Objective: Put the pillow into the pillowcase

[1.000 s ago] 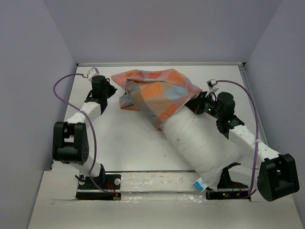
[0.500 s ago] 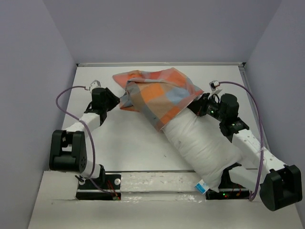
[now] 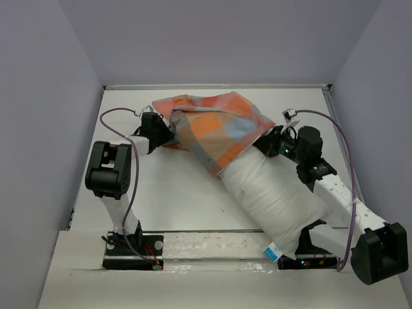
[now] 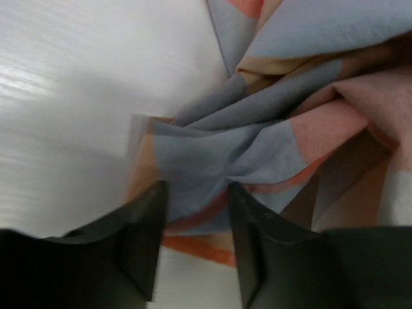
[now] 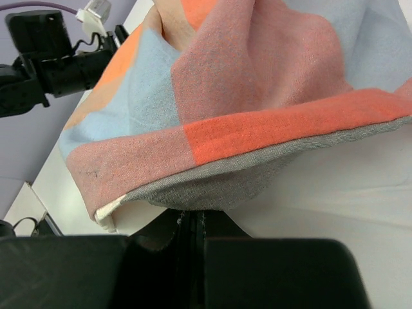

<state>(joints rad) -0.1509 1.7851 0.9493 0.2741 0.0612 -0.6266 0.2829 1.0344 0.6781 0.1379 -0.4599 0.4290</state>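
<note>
The white pillow (image 3: pixel 270 196) lies slanted across the table, its far end inside the orange, blue and tan checked pillowcase (image 3: pixel 215 125). A small blue tag (image 3: pixel 270 248) shows at its near end. My right gripper (image 3: pixel 267 143) is shut on the pillowcase's right hem. In the right wrist view the gripper (image 5: pixel 193 217) pinches the grey hem of the pillowcase (image 5: pixel 257 84), with the pillow (image 5: pixel 341 183) under it. My left gripper (image 3: pixel 170 136) is at the bunched left end. In the left wrist view it (image 4: pixel 196 196) stands open, fingers astride the crumpled pillowcase (image 4: pixel 257 135).
Grey walls (image 3: pixel 38 129) enclose the white table (image 3: pixel 174 187) on three sides. Purple cables (image 3: pixel 112 114) loop off both wrists. The arm bases (image 3: pixel 132 248) sit on a rail along the near edge. The left arm (image 5: pixel 45 61) shows in the right wrist view.
My left arm has swung right from beside the pillowcase to its bunched left end, and its jaws have opened. The right arm shifted slightly at first, still gripping the hem.
</note>
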